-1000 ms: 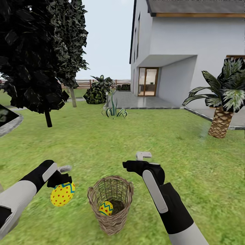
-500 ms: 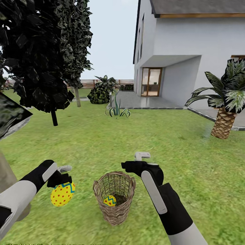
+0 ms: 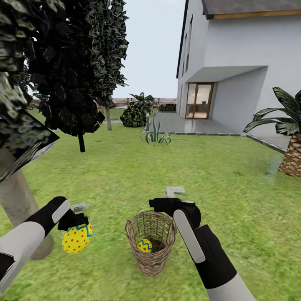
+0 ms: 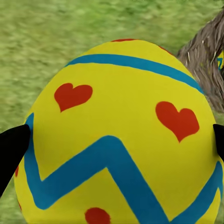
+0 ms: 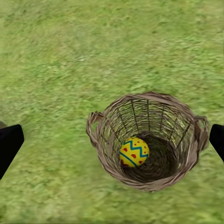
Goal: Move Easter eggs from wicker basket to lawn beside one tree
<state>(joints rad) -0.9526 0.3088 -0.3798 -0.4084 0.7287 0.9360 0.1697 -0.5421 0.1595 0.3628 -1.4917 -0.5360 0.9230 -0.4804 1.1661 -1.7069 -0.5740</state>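
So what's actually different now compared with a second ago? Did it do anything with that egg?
Mostly the view turned left: the house, palm and wicker basket slid right in the picture, and a pale grey tree trunk came into sight beside the left arm. That is the camera turning, not the things moving. The left gripper still holds its Easter egg, the right gripper still hangs open above the basket, and one egg remains inside.

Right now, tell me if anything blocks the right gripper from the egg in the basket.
Nothing visible does. The right gripper is open, above the basket. The basket's mouth is uncovered, and the egg lies alone on its bottom. The left gripper holds another egg off to the side.
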